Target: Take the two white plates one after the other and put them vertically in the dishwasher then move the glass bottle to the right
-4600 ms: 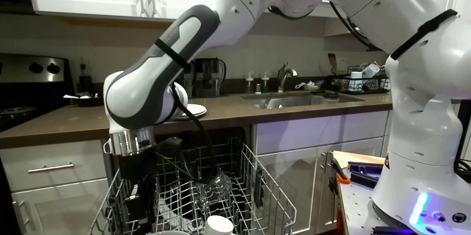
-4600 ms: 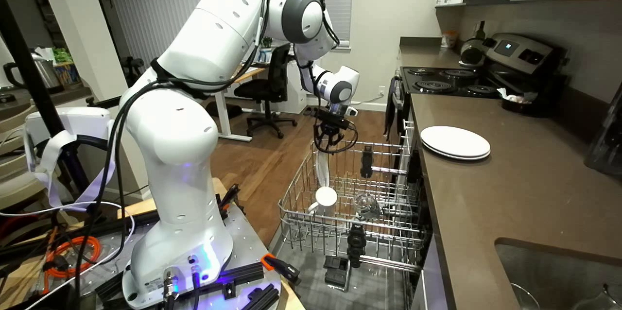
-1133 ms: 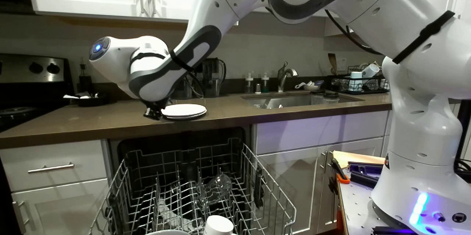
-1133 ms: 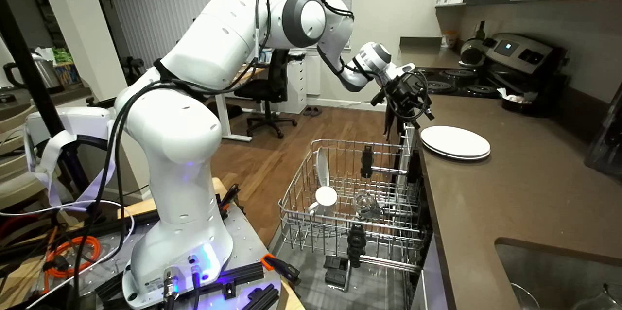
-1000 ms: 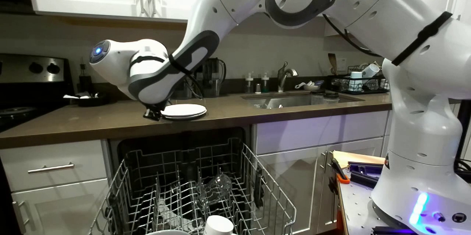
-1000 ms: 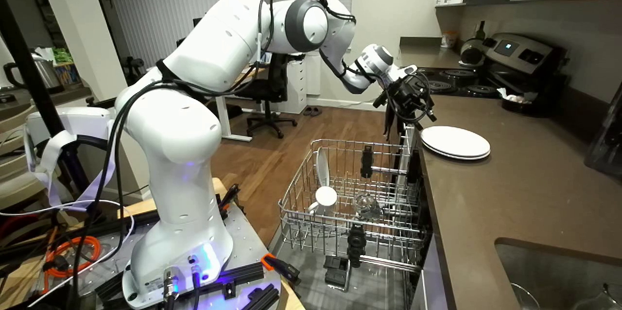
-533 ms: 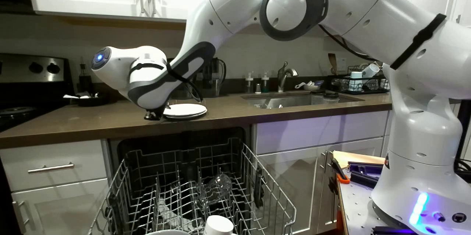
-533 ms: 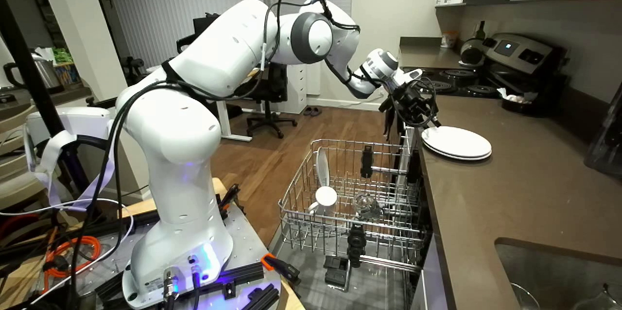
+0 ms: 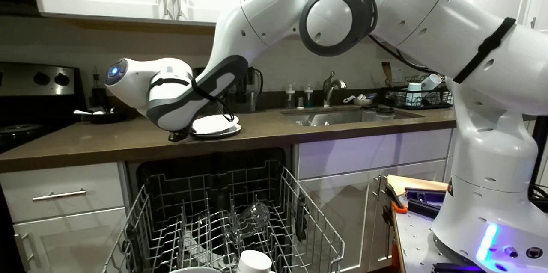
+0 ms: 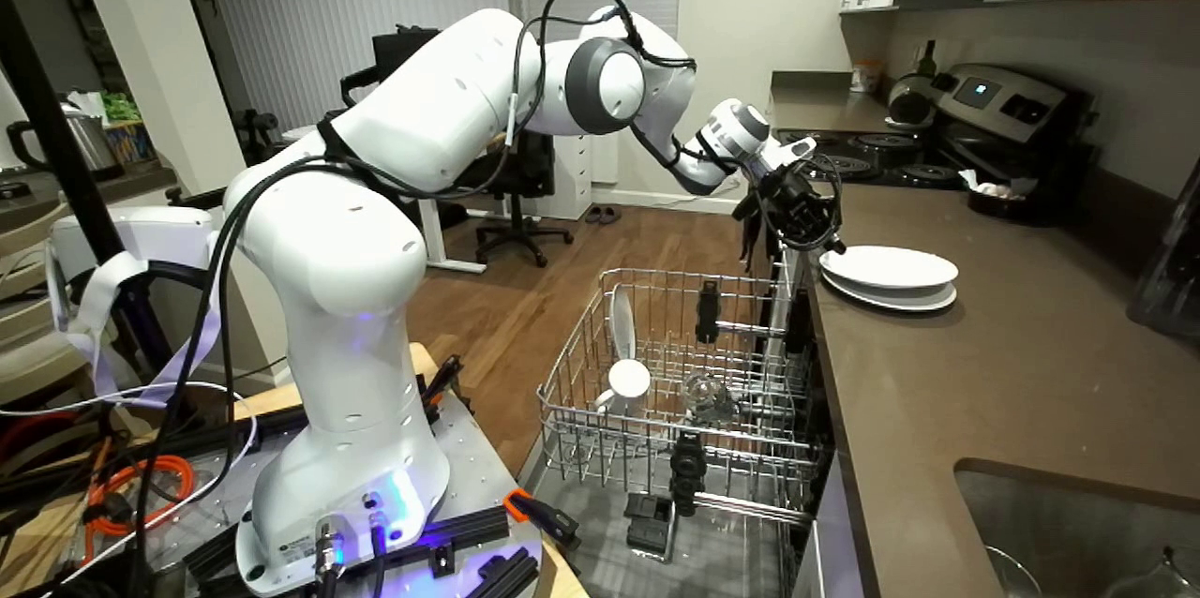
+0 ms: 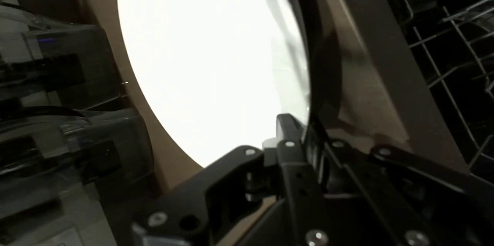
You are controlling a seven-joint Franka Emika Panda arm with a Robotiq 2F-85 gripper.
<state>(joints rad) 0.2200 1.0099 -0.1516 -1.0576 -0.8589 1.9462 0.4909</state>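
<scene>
- Your jaws are closed on the rim of the upper plate (image 10: 889,265), and nearly all of it reaches out ahead of them, tilted.
- That overhang is probably the main risk: with only the edge pinched, the weight beyond the jaws may make the plate droop, twist or slide free, more so if you swing fast.
- The lower plate (image 10: 895,299) lies on the counter (image 10: 1012,373), ahead of and below the jaws. A gap shows between the two on one side; whether they touch elsewhere you cannot tell, so a sideways pull could drag the lower one along.
- In the wrist view, dark pitchers (image 11: 69,68) stand to the left of the jaws, on the side away from the dishwasher (image 9: 254,159). Turn the plate on edge too early and it could knock one.
- The rack (image 9: 312,204) sits lower than the jaws, holding a clear glass (image 9: 252,215), a mug (image 10: 628,380) and a standing plate (image 10: 622,321). Come down off line and you may strike these, or catch the rim on a tine.
- A black cable (image 10: 837,190) loops just beside the jaws; dip low over the wires and it could snag.
</scene>
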